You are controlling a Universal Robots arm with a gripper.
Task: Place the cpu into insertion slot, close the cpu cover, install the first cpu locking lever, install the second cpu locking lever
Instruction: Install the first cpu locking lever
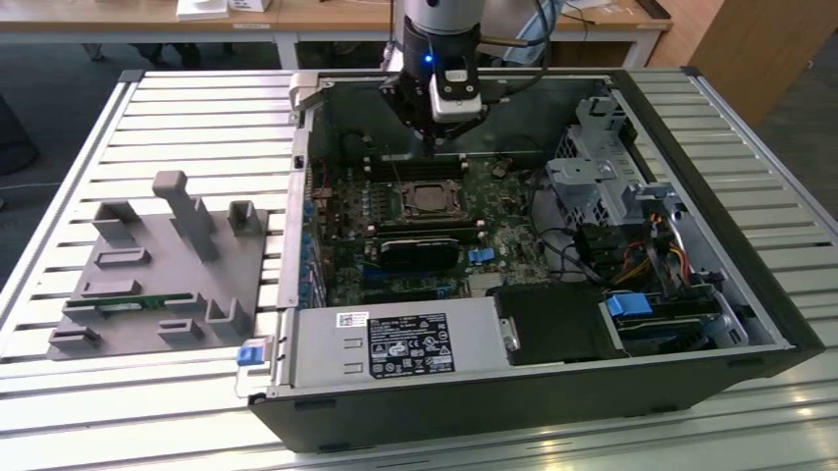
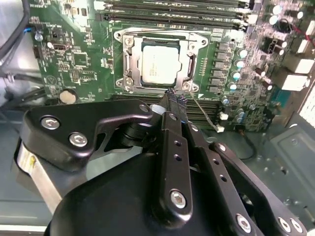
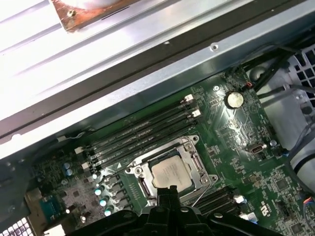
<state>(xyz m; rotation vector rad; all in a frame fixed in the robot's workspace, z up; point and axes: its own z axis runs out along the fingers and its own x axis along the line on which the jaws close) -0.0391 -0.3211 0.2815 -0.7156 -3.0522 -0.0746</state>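
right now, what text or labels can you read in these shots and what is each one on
No text reads clearly.
power supply label: print too small.
white sticker beside it: too small.
cpu top: faint print, blurred.
motherboard markings: too small.

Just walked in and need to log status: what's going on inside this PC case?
A robot arm's closed gripper hangs inside the open computer case, its tip just off the edge of the cpu cover. The cover lies flat over the cpu, which sits in its slot on the motherboard. A thin wire lever angles out beside the tip, seemingly not latched.
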